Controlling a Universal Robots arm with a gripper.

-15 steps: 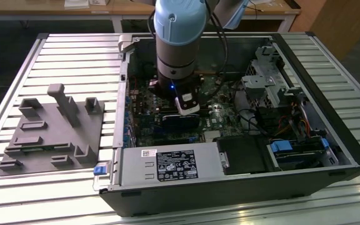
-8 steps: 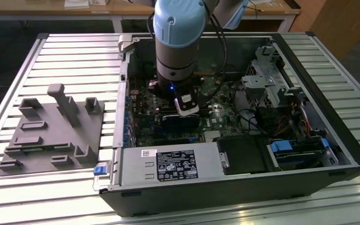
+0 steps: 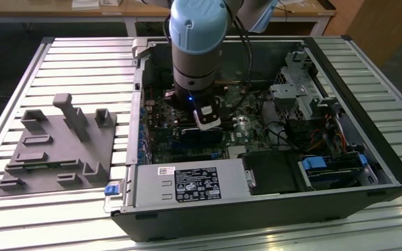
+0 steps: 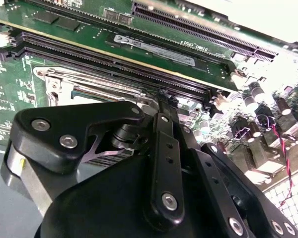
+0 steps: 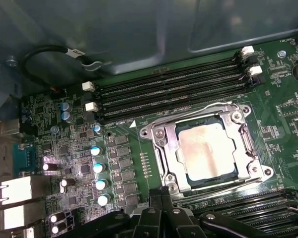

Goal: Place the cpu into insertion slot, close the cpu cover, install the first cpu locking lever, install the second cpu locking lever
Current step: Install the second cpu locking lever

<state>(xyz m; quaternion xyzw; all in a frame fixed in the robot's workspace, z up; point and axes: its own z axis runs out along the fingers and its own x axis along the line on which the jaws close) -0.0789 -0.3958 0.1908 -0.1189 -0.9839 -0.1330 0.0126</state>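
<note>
In the first wrist view the cpu [image 5: 206,148], a pale silvery-tan square, lies in the insertion slot [image 5: 265,172] on the green board. The cpu cover [image 5: 170,148], a silvery frame, lies flat around it. One thin wire lever [image 5: 188,115] runs along the side by the memory slots. Another lever [image 5: 223,184] runs along the opposite side, next to my gripper [image 5: 162,198]. The black fingers are shut together with nothing between them. In the second wrist view the gripper [image 4: 164,96] has its tip just beside the cover [image 4: 54,87]. From the exterior view the gripper [image 3: 208,123] reaches down into the open computer case.
Long black memory slots [image 5: 169,91] flank the socket, and capacitors [image 5: 97,168] stand nearby. A grey power supply [image 3: 187,183] sits at the case front. A drive cage [image 3: 295,89] and cables are on the exterior view's right. A grey fixture [image 3: 58,146] lies on the slatted table.
</note>
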